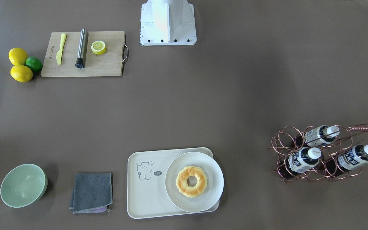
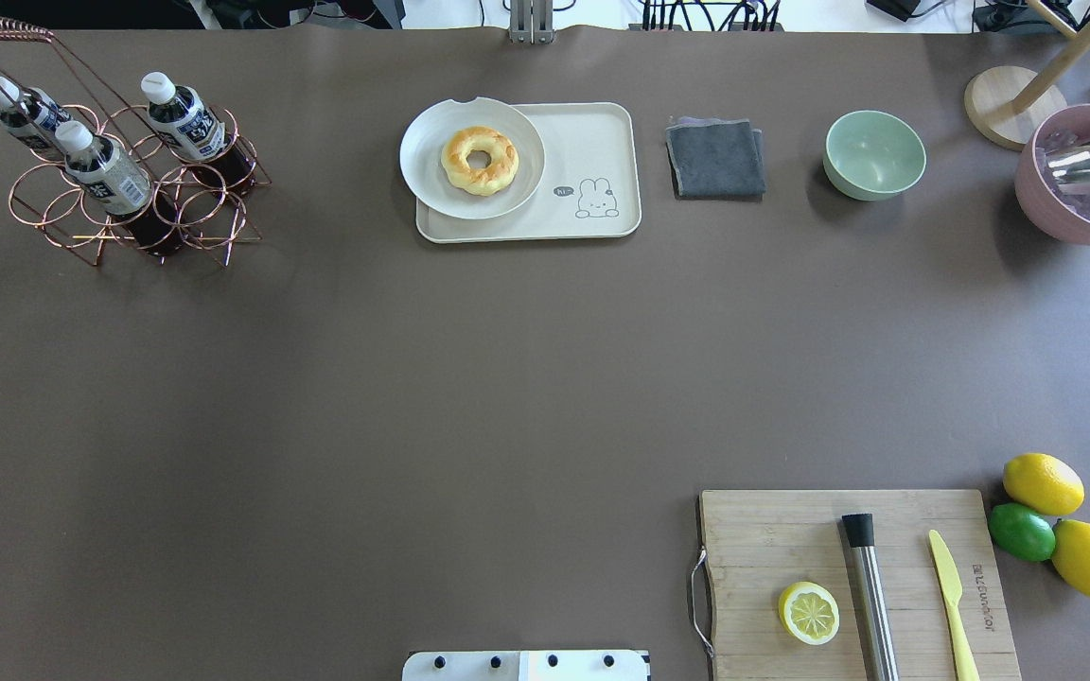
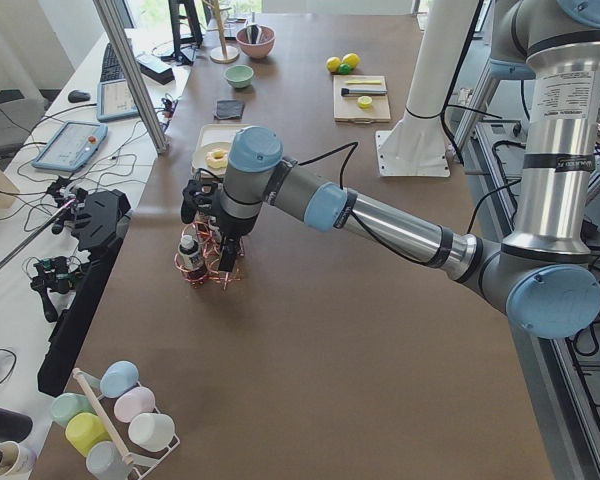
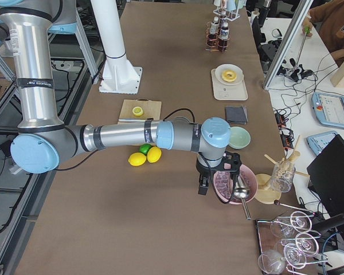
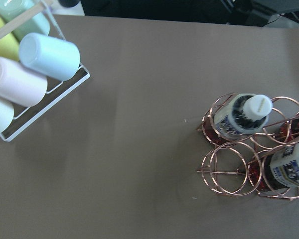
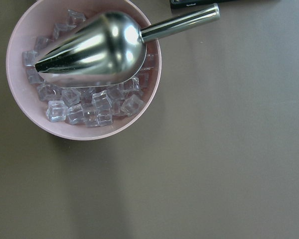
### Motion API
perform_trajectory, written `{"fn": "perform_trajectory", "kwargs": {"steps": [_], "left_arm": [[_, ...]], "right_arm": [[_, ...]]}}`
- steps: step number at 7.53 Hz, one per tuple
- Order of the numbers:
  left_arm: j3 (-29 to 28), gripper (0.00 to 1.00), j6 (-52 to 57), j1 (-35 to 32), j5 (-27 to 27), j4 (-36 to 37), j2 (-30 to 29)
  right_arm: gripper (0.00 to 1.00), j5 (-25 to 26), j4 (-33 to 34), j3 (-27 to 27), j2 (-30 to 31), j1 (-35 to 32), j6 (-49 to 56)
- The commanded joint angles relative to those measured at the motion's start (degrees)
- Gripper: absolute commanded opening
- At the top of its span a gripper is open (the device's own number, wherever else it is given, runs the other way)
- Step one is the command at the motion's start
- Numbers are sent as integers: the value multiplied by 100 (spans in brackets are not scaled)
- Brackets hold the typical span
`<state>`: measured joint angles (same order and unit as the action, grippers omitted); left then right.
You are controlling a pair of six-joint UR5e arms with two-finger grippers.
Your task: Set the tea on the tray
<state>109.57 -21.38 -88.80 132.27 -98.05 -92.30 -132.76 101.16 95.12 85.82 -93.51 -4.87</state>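
Observation:
Three tea bottles stand upright in a copper wire rack [image 1: 311,174]: one at the back [image 1: 319,135], one in the middle [image 1: 303,158], one on the outer side [image 1: 356,156]. They show at the far left of the overhead view [image 2: 105,170] and in the left wrist view [image 5: 246,114]. The cream tray [image 1: 145,198] with the bear drawing shows in the overhead view too [image 2: 592,142]. My left gripper [image 3: 225,262] hangs right by the rack; it is open. My right gripper [image 4: 203,186] hangs beside the pink ice bowl [image 4: 232,186]; it is open.
A white plate [image 1: 203,198] with a doughnut [image 1: 191,181] covers one half of the tray. A grey cloth [image 1: 92,191] and a green bowl [image 1: 22,185] lie beside it. A cutting board [image 1: 107,64] with half a lemon, a knife and a steel muddler, and whole lemons [image 1: 21,73], sit near the base.

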Motion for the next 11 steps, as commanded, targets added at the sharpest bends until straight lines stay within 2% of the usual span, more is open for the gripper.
{"fn": "perform_trajectory", "kwargs": {"steps": [1, 2, 3, 5, 9, 10, 11], "left_arm": [[125, 98, -1418, 1009, -716, -758, -315], [361, 98, -2352, 1197, -737, -803, -402], [529, 98, -2544, 1468, -868, -934, -290], [706, 98, -2538, 1926, -1482, -1058, 1], [680, 98, -2353, 2568, -1676, -1269, -86], [645, 98, -2379, 2865, -2243, -1251, -217], [462, 98, -2379, 3086, -2580, -1251, -357]], "right_arm": [[100, -127, 0, 24, 5, 0, 3], [100, -127, 0, 7, -13, 9, -6], [100, -127, 0, 7, -22, 43, -6], [100, -136, 0, 16, -13, 44, 3], [100, -136, 0, 24, 31, 44, 12], [100, -136, 0, 24, 13, 44, 3], [100, -136, 0, 24, 13, 44, 3]]}}
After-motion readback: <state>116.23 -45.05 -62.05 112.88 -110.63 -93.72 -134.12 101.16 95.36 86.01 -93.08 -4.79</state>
